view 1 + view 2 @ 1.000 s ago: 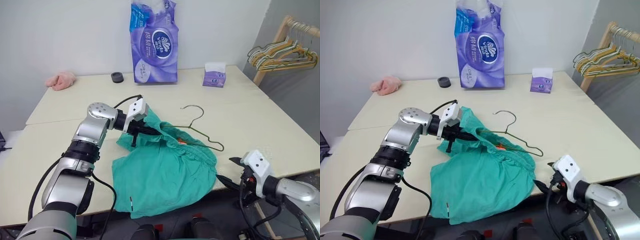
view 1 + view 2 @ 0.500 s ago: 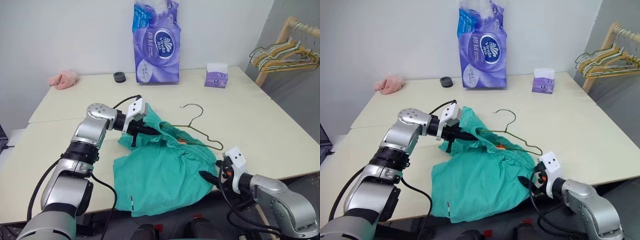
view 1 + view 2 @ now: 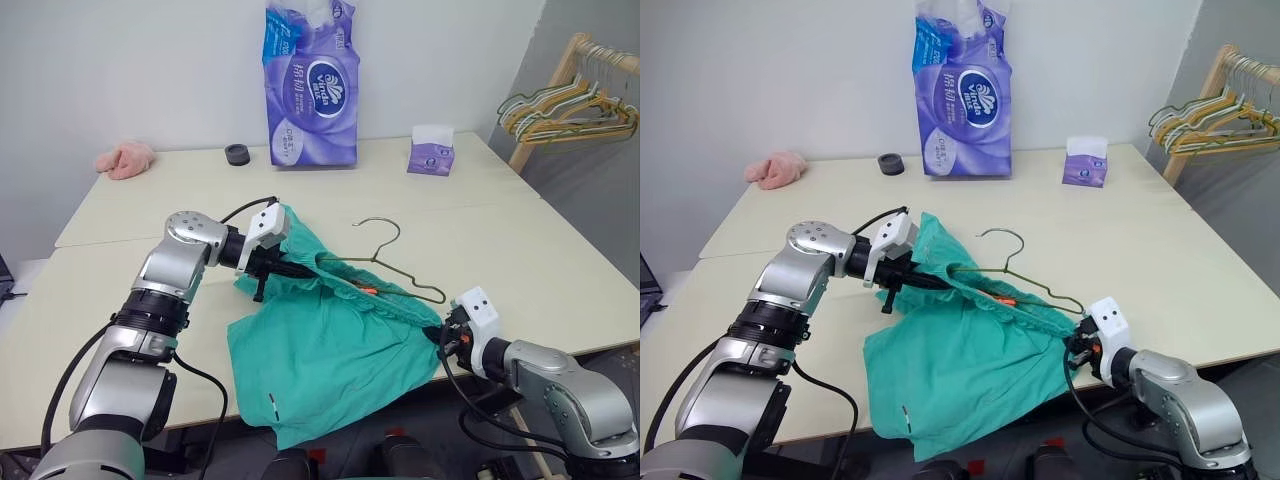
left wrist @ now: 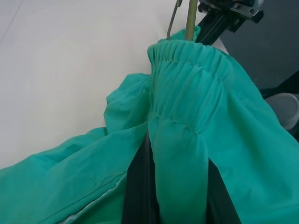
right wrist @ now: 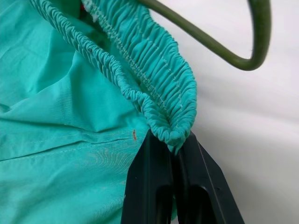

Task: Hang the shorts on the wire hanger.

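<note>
Right gripper (image 5: 170,154) clamps the gathered waistband of the shorts (image 3: 330,350) at its four-o'clock end; left gripper (image 3: 285,268) is clenched on the ten-o'clock end. Between them the wire hanger (image 3: 395,270) is only partly inside the band (hook at twelve). Light, limp cloth: it looks best held by the elastic, which should bunch firmly.

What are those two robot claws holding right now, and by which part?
Both hold the shorts by the gathered waistband: the left gripper at one end, the right gripper pinching the other end beside the wire hanger.
</note>
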`<action>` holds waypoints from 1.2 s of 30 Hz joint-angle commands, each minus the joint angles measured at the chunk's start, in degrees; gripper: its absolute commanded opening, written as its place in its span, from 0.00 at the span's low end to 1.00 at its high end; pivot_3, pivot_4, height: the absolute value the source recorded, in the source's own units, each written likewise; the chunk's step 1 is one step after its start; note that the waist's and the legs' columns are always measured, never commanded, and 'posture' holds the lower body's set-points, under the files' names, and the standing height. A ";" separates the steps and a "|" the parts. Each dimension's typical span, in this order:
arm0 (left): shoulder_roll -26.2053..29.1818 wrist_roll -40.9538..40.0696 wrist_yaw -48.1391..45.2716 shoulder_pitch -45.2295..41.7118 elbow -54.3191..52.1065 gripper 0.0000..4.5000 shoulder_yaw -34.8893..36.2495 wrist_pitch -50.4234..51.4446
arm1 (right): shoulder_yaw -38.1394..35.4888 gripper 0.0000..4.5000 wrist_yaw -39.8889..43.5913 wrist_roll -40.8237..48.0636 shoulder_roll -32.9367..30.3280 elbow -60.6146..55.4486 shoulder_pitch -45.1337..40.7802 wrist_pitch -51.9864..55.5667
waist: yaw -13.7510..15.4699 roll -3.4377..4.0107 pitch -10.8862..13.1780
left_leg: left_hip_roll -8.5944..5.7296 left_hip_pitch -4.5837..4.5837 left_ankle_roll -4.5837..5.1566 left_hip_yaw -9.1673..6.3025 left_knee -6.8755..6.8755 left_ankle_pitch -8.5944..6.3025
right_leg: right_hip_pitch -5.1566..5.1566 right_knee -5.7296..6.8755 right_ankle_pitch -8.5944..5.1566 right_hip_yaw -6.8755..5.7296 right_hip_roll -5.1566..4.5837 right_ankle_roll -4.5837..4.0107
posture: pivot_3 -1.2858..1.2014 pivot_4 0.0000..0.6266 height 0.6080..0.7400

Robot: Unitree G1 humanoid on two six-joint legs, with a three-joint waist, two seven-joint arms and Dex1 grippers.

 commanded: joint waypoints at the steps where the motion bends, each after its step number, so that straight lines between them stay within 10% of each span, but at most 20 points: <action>1: 2.45 -2.70 -1.90 -0.38 -3.46 0.00 1.70 3.05 | -3.04 0.01 -1.08 -0.16 -0.90 0.33 -0.54 -0.45 | -0.07 0.00 0.00 | 0.00 0.00 0.00 0.00 0.00 0.00 | 0.00 0.00 0.00 0.01 0.00 0.00 | 0.47 0.06 1.00; 27: 7.11 5.21 -2.57 1.91 0.89 0.00 -3.31 -7.82 | -10.37 0.01 -1.73 6.98 -2.29 -1.18 1.13 4.93 | -0.04 0.09 0.06 | 0.00 0.00 0.01 0.01 -0.01 -0.01 | 0.00 -0.01 -0.01 0.01 0.00 0.01 | 0.46 0.07 1.00; 36: 6.61 8.29 0.96 1.56 3.98 0.00 -3.67 -13.30 | -7.40 0.01 5.01 5.81 -13.51 -7.37 5.67 0.11 | 0.02 0.20 0.14 | 0.01 -0.01 0.02 0.00 -0.01 -0.01 | 0.01 -0.04 -0.13 -0.03 0.00 0.22 | 0.46 0.08 1.00</action>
